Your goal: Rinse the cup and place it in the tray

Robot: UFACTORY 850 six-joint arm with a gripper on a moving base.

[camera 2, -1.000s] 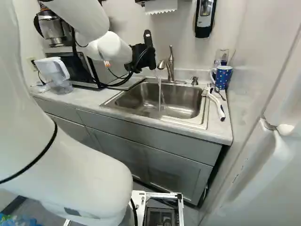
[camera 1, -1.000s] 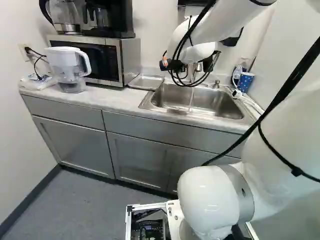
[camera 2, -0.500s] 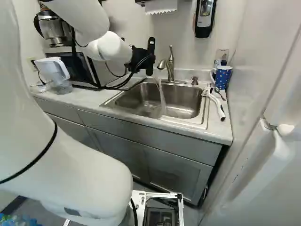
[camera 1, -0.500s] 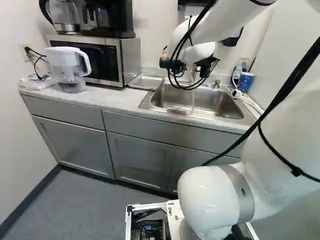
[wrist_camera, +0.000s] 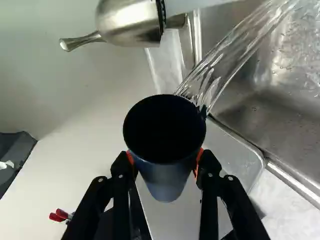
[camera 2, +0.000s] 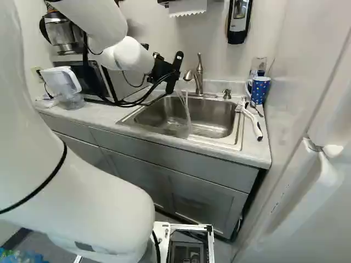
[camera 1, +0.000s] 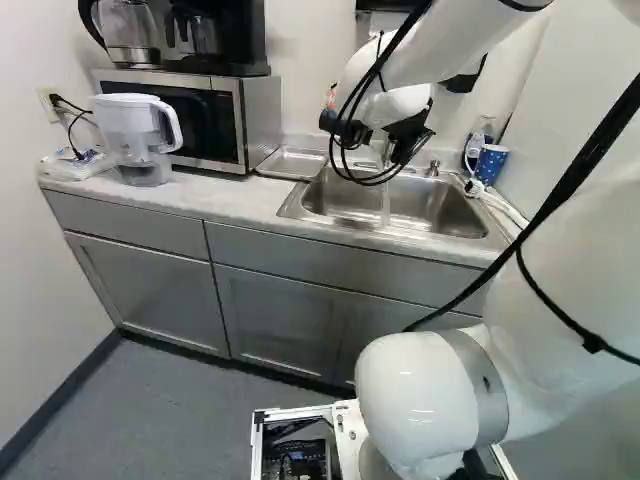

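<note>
Cup (wrist_camera: 167, 175) sat pinched between both fingers of the gripper (camera 2: 170, 75), near the faucet (camera 2: 198, 76). Water (wrist_camera: 240, 45) streamed beside the faucet, touching the cup's rim. The tray (camera 1: 290, 164) lay left of the faucet in the left base view.

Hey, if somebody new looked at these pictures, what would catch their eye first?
Probably the dark cup held between the gripper's two fingers, with water streaming between its rim and the sink. Next, the big white arm filling the left of the right base view. Then perhaps the blue dotted mug, standing beyond the sink's right side in that view.
</note>
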